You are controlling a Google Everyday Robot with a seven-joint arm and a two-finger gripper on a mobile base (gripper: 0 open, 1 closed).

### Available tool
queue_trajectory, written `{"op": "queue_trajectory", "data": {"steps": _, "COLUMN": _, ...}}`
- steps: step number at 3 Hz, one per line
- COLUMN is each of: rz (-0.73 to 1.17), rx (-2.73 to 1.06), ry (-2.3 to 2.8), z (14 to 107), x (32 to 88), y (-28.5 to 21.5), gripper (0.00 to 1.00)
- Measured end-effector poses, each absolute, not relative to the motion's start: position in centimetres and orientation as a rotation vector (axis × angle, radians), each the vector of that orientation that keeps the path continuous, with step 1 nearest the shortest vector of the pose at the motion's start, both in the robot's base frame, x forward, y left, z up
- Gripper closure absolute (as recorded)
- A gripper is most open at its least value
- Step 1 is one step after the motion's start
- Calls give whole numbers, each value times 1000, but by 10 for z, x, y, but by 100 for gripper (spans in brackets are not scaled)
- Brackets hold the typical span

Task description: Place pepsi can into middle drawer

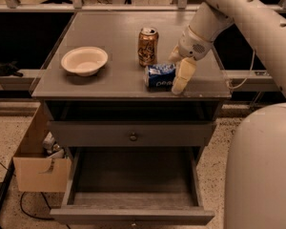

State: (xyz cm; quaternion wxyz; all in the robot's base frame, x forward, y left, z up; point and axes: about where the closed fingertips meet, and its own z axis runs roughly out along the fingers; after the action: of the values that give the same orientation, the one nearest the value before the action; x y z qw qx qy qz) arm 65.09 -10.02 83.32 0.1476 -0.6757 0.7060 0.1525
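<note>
The pepsi can (159,76), blue with white lettering, lies on its side on the cabinet top (109,82), near the front edge. My gripper (178,70) is at the can's right end, pointing down. It is open: one cream finger (183,76) stands in front of the can's right end and the other shows just behind it. The can rests on the top and is not lifted. The middle drawer (133,178) is pulled out below, with low grey walls and a bare dark floor.
A gold-brown can (148,46) stands upright just behind the pepsi can. A white bowl (84,60) sits at the left of the top. A closed drawer front with a round knob (132,137) lies above the open drawer. A cardboard box (40,168) stands on the floor, left.
</note>
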Motion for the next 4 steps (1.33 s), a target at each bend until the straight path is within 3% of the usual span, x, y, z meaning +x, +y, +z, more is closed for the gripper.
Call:
{"op": "queue_trajectory", "data": {"steps": 3, "rz": 439, "rx": -1944, "ry": 2031, "z": 833, "x": 651, "y": -100, "gripper": 85}}
{"op": "queue_trajectory", "data": {"steps": 4, "rz": 438, "rx": -1944, "ry": 2031, "z": 833, "x": 651, "y": -100, "gripper": 100}}
